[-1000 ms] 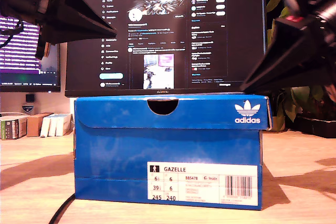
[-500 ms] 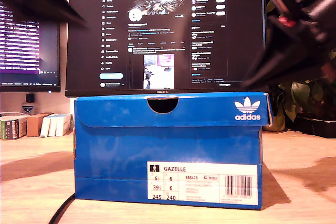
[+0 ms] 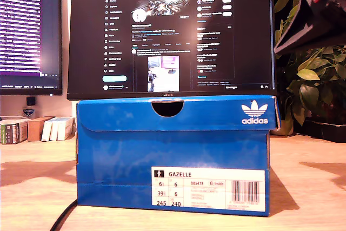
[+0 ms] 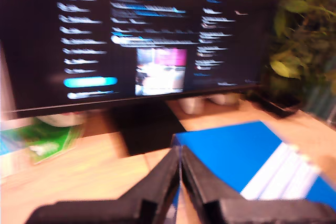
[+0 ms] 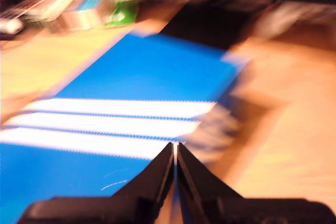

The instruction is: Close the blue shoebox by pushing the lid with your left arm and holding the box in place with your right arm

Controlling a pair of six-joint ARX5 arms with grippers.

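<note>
The blue shoebox (image 3: 173, 155) reads adidas, GAZELLE, sizes 6, 39, 245, 240.

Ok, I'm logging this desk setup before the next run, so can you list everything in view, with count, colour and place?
shoebox: one, blue, centre of the desk, lid down, white label on its front
desk: one, light wood, under everything
monitors: two, dark screens lit, behind the shoebox; the second at the exterior view's left edge
plant: one, green, at the exterior view's right
small boxes: a few, white, brown and green, at the exterior view's left
cable: one, black, by the shoebox's lower corner
my first gripper: black, jaws together
my second gripper: black, jaws together, above the lid
</note>
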